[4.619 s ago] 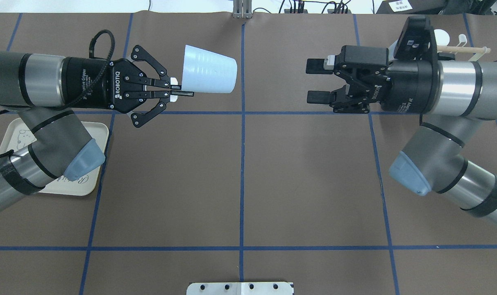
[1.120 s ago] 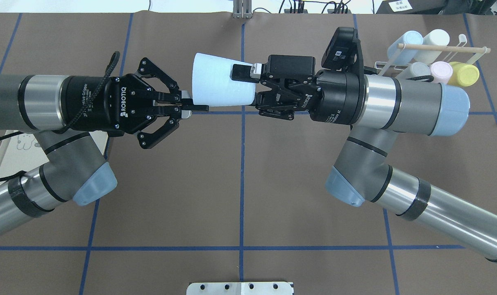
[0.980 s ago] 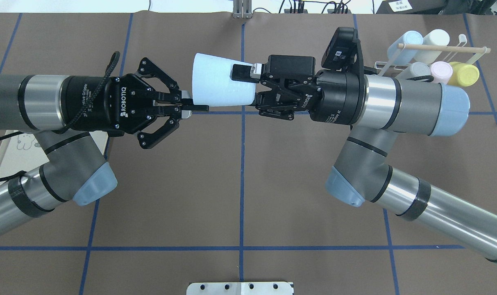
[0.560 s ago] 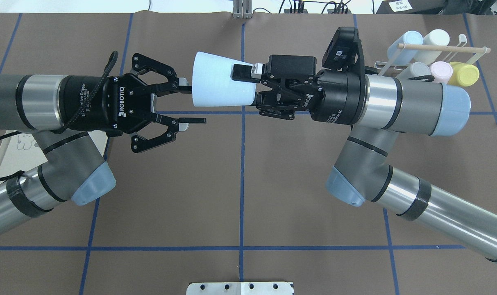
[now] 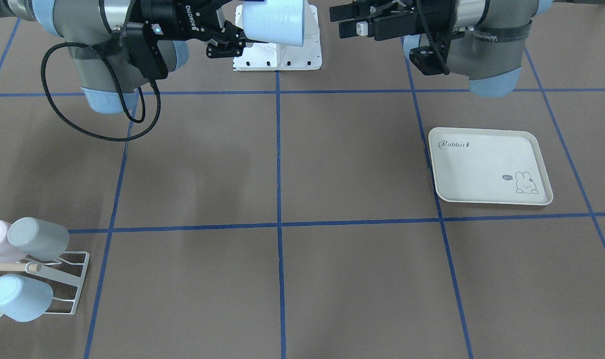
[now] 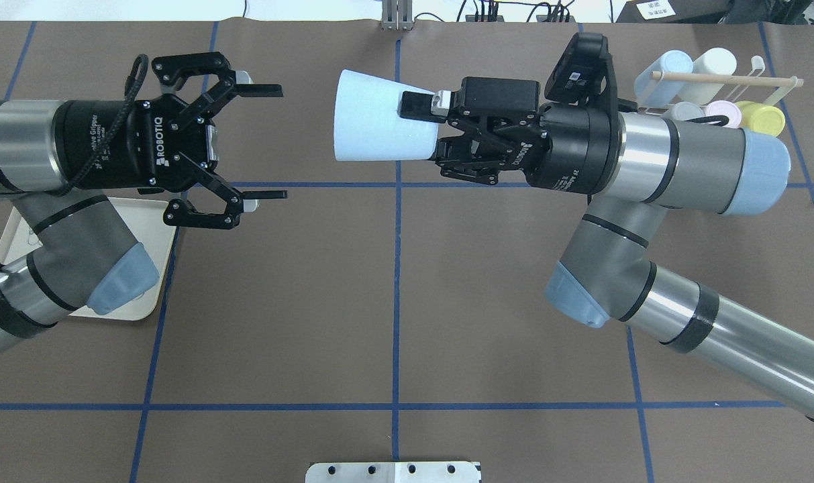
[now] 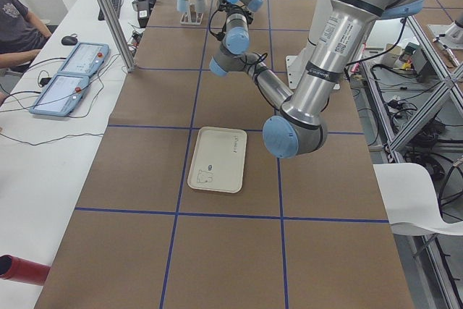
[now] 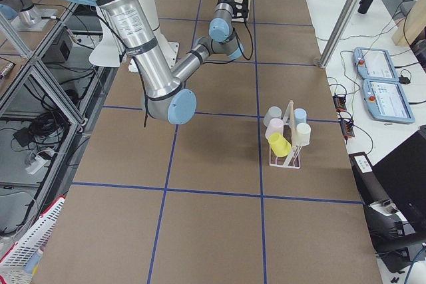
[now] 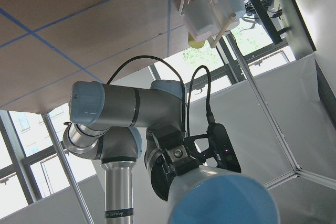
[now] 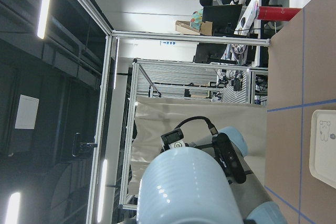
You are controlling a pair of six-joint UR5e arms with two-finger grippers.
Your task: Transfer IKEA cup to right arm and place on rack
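Observation:
The IKEA cup (image 6: 380, 127) is pale blue and lies sideways in the air over the table's far middle, wide mouth toward the left arm. My right gripper (image 6: 425, 129) is shut on its narrow end, with one finger (image 6: 415, 105) showing on top. My left gripper (image 6: 280, 142) is open and empty, a short gap away from the cup's mouth. In the front-facing view the cup (image 5: 275, 20) hangs at the top edge, with the left gripper (image 5: 343, 20) apart from it. The white wire rack (image 6: 755, 64) with its wooden rod (image 6: 729, 78) stands at the far right.
Several pastel cups (image 6: 759, 119) hang on the rack. A cream rabbit-print tray (image 5: 487, 164) lies under the left arm's side of the table. A white mounting plate (image 6: 393, 472) sits at the near edge. A person's arm (image 7: 18, 59) rests at a side desk.
My left gripper opened, let go of the cup's rim and drew back to the left. My right gripper had closed on the cup and carried it slightly right.

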